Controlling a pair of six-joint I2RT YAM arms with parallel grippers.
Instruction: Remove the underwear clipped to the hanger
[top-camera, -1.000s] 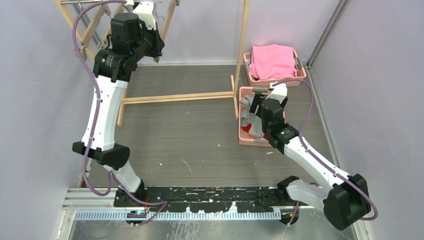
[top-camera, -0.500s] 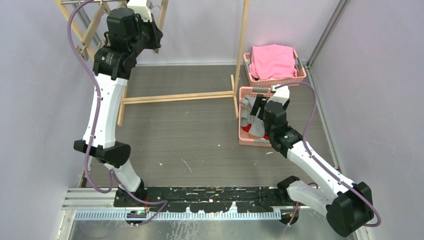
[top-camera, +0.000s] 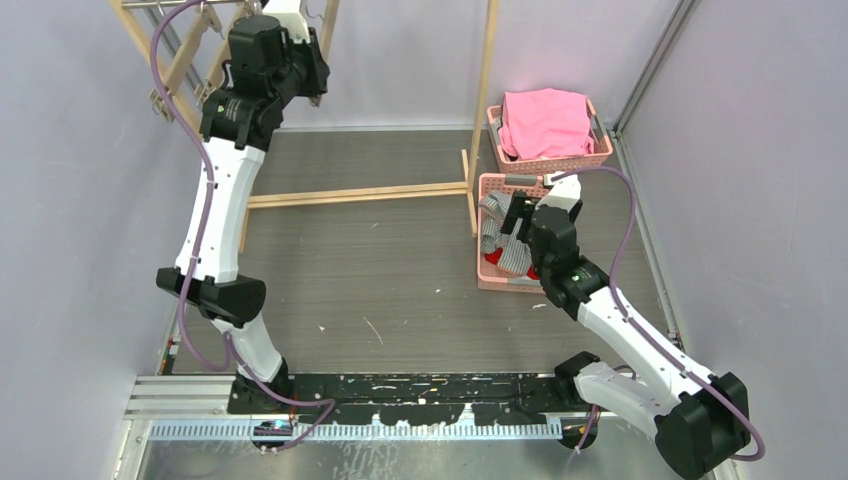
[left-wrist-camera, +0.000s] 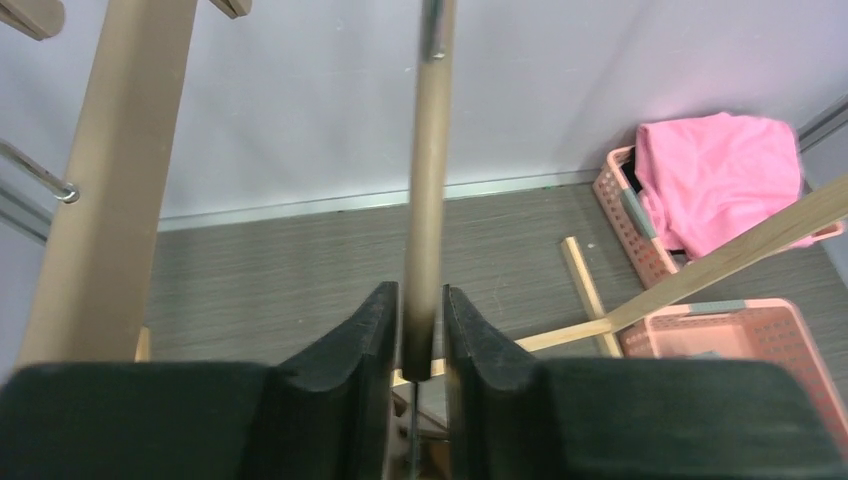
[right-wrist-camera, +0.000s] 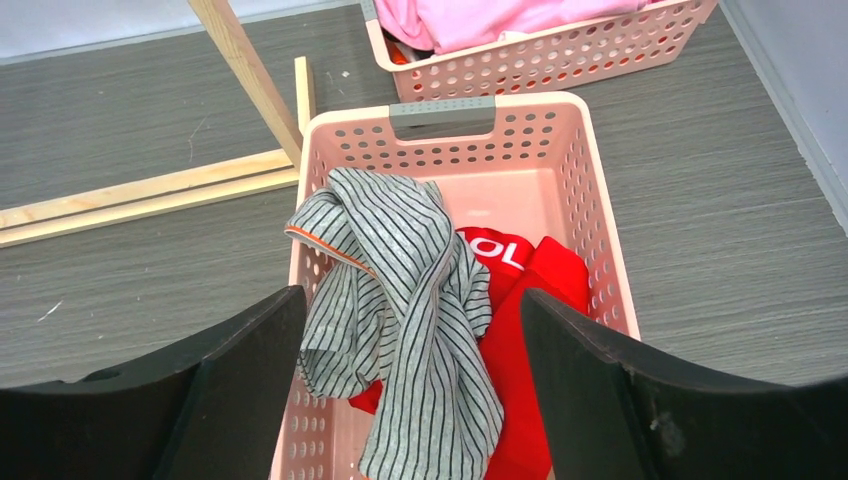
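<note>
The grey-and-white striped underwear (right-wrist-camera: 420, 290) lies crumpled on the red underwear (right-wrist-camera: 540, 290) inside a pink basket (right-wrist-camera: 600, 230). My right gripper (right-wrist-camera: 410, 300) hovers open just above them with nothing between its fingers. In the top view it hangs over the same basket (top-camera: 487, 185). My left gripper (left-wrist-camera: 420, 300) is raised at the top of the wooden rack (top-camera: 290, 15). The hanger's wooden bar (left-wrist-camera: 428, 180) stands between its pads (left-wrist-camera: 360, 340). A thin gap shows on each side of the bar. No underwear shows on the hanger in the left wrist view.
A second pink basket (top-camera: 597, 150) holding a pink cloth (top-camera: 545, 120) stands behind the first. The rack's upright post (top-camera: 487, 100) and floor beam (top-camera: 350, 195) stand left of the baskets. Pale walls close in on both sides.
The left arm has swung slightly right at the top of the rack. The right arm has shifted a little over the basket, with its jaws still wide.
</note>
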